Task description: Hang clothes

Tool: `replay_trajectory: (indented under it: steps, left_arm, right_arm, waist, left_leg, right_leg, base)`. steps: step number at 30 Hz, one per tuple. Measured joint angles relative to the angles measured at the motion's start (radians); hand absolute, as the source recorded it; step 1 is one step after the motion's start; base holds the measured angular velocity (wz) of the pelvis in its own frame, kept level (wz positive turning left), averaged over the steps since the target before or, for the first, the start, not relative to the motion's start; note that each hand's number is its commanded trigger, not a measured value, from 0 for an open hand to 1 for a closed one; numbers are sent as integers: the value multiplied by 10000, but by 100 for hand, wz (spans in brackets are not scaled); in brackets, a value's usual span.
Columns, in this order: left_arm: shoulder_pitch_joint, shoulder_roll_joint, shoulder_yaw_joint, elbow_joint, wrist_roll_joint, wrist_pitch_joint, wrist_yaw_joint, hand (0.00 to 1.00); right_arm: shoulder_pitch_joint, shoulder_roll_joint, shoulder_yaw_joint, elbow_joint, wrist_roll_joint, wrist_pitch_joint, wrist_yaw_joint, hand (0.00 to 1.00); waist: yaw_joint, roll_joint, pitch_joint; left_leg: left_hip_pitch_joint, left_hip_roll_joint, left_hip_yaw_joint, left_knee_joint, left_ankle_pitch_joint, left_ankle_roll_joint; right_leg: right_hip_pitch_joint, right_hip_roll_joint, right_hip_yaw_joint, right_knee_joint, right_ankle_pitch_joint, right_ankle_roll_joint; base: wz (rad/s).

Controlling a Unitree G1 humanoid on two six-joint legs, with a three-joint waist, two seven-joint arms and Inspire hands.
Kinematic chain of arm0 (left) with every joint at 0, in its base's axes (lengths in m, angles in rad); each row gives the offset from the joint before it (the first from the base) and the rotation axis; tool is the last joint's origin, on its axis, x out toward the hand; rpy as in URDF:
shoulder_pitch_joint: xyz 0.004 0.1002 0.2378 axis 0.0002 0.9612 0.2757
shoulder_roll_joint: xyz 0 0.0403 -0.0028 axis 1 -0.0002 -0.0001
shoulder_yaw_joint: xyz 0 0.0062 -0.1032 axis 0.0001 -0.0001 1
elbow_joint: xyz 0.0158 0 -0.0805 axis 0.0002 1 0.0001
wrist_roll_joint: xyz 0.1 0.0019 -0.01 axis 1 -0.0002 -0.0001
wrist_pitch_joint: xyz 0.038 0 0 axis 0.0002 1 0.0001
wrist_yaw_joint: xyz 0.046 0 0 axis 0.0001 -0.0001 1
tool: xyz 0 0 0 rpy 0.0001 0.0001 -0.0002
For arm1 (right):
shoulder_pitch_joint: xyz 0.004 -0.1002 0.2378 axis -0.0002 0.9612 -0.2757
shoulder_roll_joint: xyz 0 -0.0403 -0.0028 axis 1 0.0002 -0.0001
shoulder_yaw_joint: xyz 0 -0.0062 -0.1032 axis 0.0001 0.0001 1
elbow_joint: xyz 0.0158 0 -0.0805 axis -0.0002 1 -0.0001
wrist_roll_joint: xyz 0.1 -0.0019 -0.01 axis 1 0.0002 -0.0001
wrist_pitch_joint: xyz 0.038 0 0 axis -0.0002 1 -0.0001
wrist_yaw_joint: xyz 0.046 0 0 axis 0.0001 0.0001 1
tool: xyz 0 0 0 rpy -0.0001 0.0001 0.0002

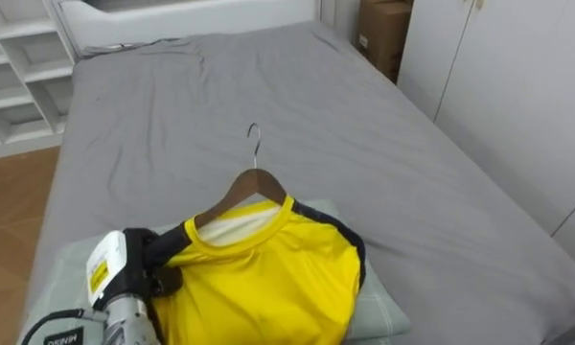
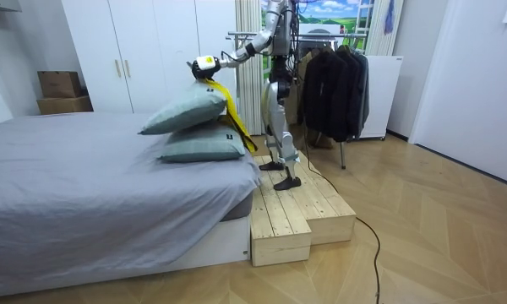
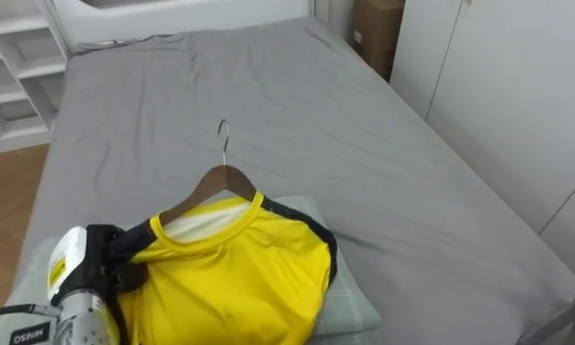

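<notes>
left robot hand (image 1: 151, 257) is clamped, fingers curled round the shoulder of the yellow shirt (image 1: 268, 278) on its wooden hanger (image 1: 254, 182). the shirt sits over the pillow (image 1: 383, 311) on the grey bed (image 1: 412, 172).

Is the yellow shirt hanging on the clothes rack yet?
No: the yellow shirt, on its wooden hanger, sits over the pillow on the bed, with the left hand gripping its shoulder.

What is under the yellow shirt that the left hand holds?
A pale green pillow shows below the yellow shirt, on the grey bed. The shirt covers most of the pillow and the arms of the wooden hanger. The left hand grips its shoulder.
</notes>
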Motion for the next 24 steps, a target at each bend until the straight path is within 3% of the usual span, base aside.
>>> replay_trajectory:
  steps: [4,11,24]
  left_arm:
    - [25,-2,-41,-222,-18,-276,356,100]
    - [32,6,18,-1048,-117,-1312,1871,100]
    - [39,32,32,-1655,-471,-1359,2178,100]
  right_arm:
    - [138,-4,-161,-32,-35,1,39,0]
    - [192,-59,-167,139,-274,17,49,0]
    - [161,-107,-165,498,-319,293,510,0]
  waist:
    - [-12,30,9]
    - [46,151,30]
    - [271,102,7]
  left_leg:
    - [169,10,-78,-37,0,0]
    - [585,-41,-35,-253,0,0]
    - [664,-51,-10,-204,4,-6]
  right_leg:
    - [153,2,-59,5,3,-4]
    - [497,-5,-35,-29,-31,49]
    - [691,-3,-9,-253,-50,62]
  base:
    - [5]
    - [0]
    - [-1]
